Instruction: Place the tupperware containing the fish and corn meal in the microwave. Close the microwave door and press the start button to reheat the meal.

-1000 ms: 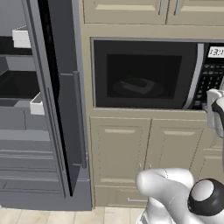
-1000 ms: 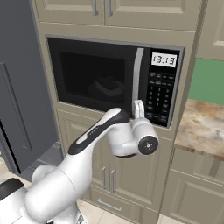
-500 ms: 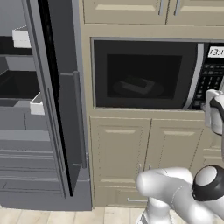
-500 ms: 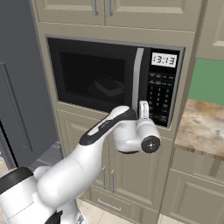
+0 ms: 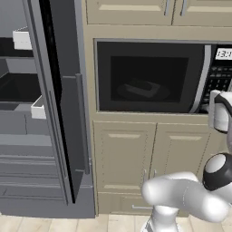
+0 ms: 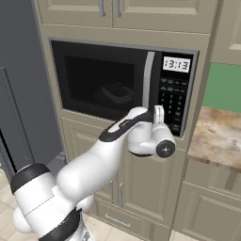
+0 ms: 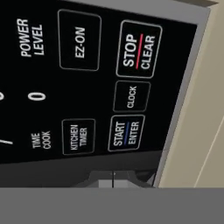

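Item: tupperware (image 5: 144, 89), sitting inside the microwave (image 6: 122, 84) behind the shut microwave door (image 5: 149, 77), ready for reheating. Hand (image 6: 159, 114): pinched closed, gripping nothing, pressing toward the START/ENTER button (image 7: 126, 133) for a fingertip push. Versus a second ago: hand is edging nearer the keypad.

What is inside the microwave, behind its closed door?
Through the dark glass of the microwave door a shallow rectangular tupperware sits on the round plate inside the microwave. The tinted glass hides its food, so the fish and corn cannot be made out.
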